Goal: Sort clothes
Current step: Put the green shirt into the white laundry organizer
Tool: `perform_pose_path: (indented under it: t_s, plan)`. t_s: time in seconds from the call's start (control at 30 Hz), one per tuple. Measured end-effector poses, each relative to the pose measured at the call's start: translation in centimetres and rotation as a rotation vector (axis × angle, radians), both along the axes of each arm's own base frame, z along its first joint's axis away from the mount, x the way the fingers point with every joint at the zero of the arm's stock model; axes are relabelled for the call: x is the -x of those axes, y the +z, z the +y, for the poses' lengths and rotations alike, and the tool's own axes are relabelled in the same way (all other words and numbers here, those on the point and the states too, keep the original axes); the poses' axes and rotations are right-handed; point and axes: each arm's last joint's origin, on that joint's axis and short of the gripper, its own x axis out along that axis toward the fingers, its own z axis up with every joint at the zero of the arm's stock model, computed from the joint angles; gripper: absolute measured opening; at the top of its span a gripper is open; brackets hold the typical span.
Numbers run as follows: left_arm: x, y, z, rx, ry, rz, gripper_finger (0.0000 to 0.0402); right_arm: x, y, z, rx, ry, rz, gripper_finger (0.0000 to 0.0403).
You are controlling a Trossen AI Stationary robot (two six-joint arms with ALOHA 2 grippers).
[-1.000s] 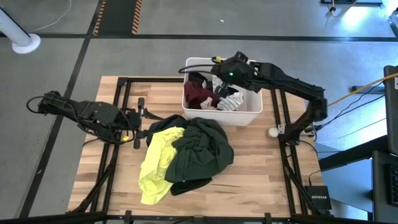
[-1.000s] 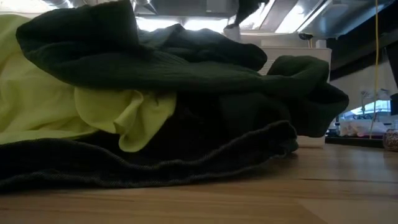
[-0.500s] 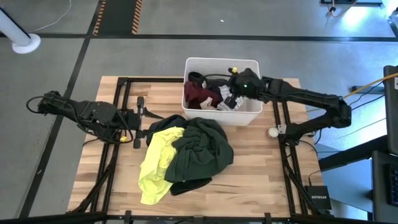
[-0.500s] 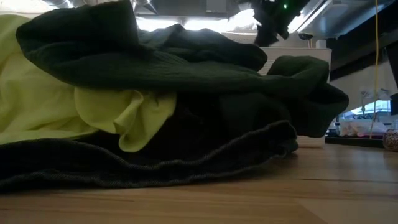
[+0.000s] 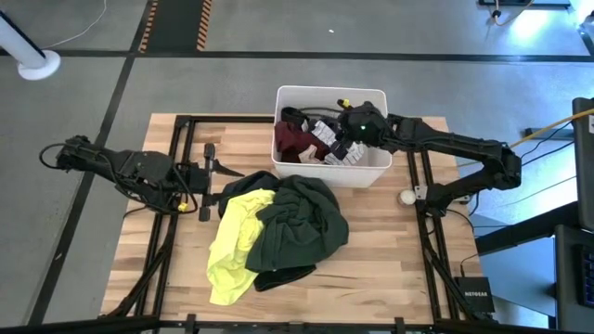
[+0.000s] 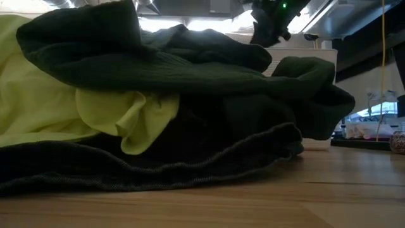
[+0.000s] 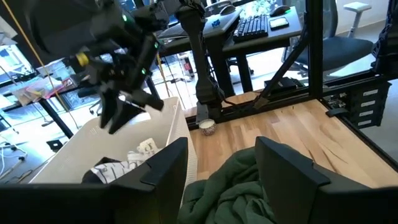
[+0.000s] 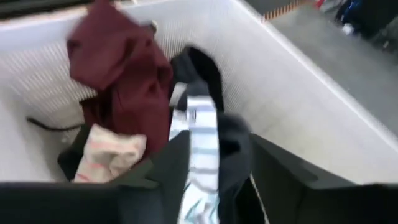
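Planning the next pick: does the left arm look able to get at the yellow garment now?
Probably yes: the left hand sits open beside the yellow garment, whose near side lies bare; the green garment covers only its far edge.

Two dark jointed arms, black cabling, yellow accents, green indicator light.

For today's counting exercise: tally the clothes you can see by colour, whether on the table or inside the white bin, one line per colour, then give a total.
Neon yellow: 1
Dark green: 1
Maroon: 1
Black-and-white striped: 1
Cream with pink stripes: 1
Black: 2
Total: 7 pieces clearly visible; more may lie hidden in the bin or under the pile.
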Motion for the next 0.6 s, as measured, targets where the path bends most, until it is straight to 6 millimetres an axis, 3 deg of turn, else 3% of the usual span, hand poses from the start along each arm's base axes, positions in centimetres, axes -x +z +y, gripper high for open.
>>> perform_pose_path:
  t_s: [0.17, 0.33, 0.47, 0.6]
  plan:
    - [0.0, 0.0, 0.0, 0.008, 0.001, -0.001, 0.0182, 0.0, 3.1, 0.0, 0.057, 0.019, -0.066, 0.0238]
    - [0.0, 0.0, 0.0, 0.01, 0.001, -0.001, 0.0182, 0.0, 6.0, 1.4, 0.014, 0.155, -0.181, 0.026]
    - [0.0, 0.0, 0.0, 0.006, 0.0, -0.002, 0.0182, -0.6, 7.1, 3.9, -0.007, 0.285, -0.224, 0.026]
    - [0.0, 0.1, 0.0, 0.0, -0.001, -0.005, 0.0182, -1.0, 6.9, 7.0, -0.024, 0.398, -0.21, 0.026]
